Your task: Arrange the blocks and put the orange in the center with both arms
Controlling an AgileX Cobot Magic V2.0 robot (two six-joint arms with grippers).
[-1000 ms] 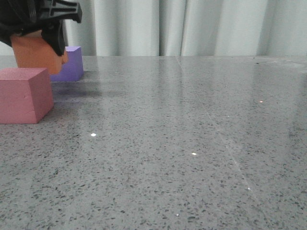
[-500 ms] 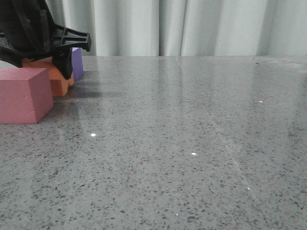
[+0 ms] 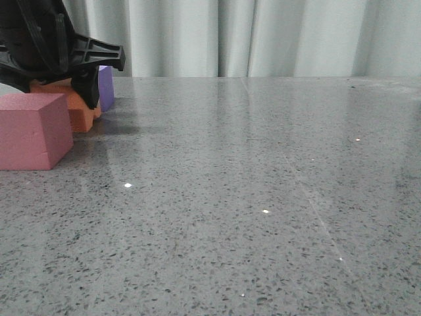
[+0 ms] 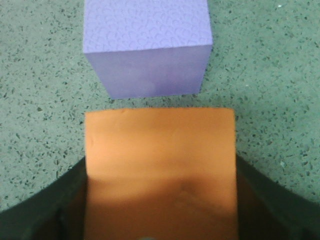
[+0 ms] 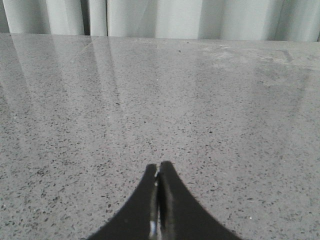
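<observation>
Orange cube (image 4: 160,165) sits between the left gripper (image 4: 160,220) fingers (image 4: 65,200), which press its two sides — grasped. It's down at table (image 3: 263,197) level near the far-left corner, between the purple cube (image 4: 147,45) behind it and the pink cube (image 3: 33,131) in front. Small gap to purple in the wrist view. Front view: the gripper body covers part of orange and half of purple; pink is cut off at the table's left edge. Contact between orange and pink is probably hidden, can't confirm. Right gripper (image 5: 159,172) hangs over bare table, fingertips pressed together, holding nothing.
</observation>
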